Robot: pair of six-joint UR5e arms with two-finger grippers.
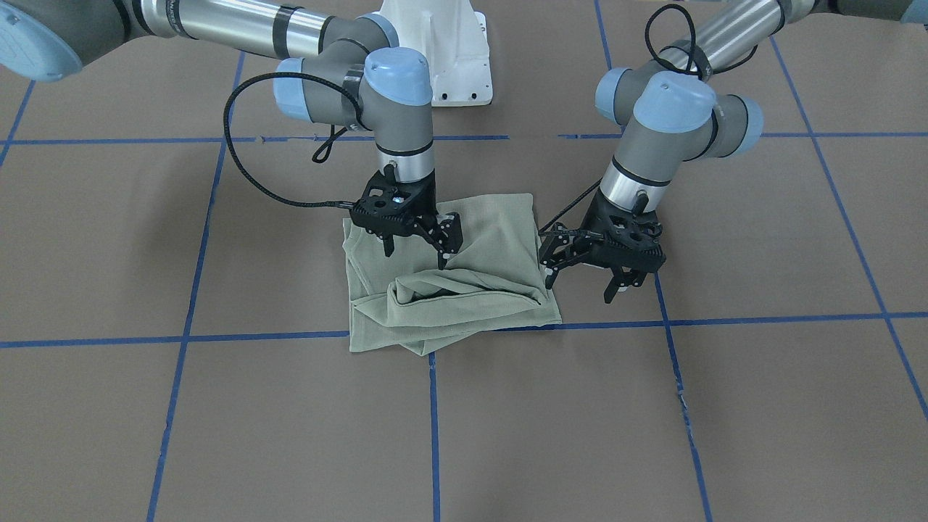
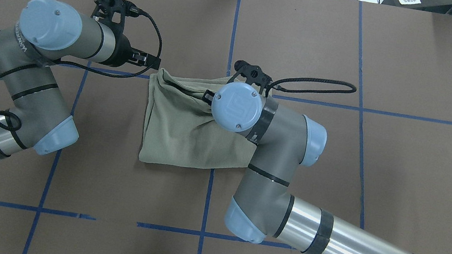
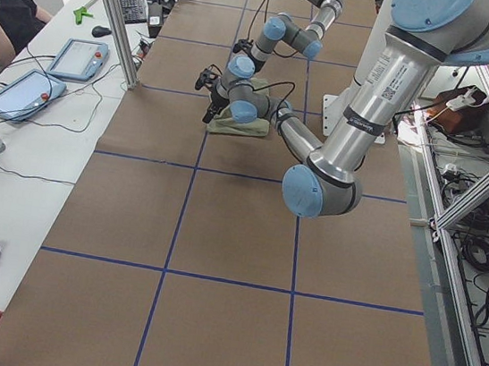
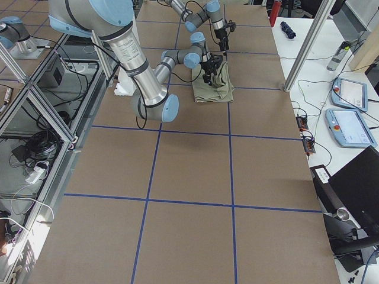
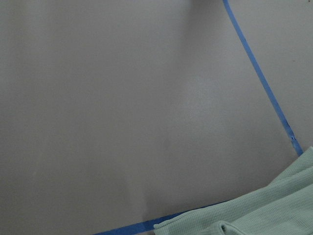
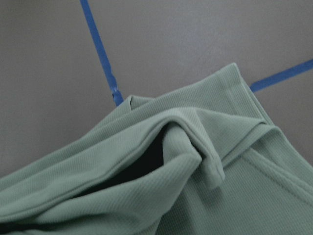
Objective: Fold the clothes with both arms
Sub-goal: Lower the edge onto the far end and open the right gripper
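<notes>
The pale sage-green shirt [image 1: 464,290] lies folded into a rough square at the table's middle, with loose folds bunched along its far edge [image 2: 176,128]. My right gripper [image 1: 415,252] hangs open over the shirt, one fingertip [image 1: 444,259] at the bunched fold. The right wrist view shows that rumpled fold [image 6: 195,161] close up, with no fingers in it. My left gripper [image 1: 582,284] is open and empty, well above the table beside the shirt's edge. The left wrist view shows bare table and one shirt corner [image 5: 274,210]. No hang tag shows.
Brown table cover [image 1: 217,420] with a grid of blue tape lines [image 1: 254,337]. The white pedestal base [image 1: 453,51] stands at the robot's side. In the side views an operator's desk holds tablets [image 3: 72,56] [image 4: 349,94] and a person [image 3: 1,11] sits there.
</notes>
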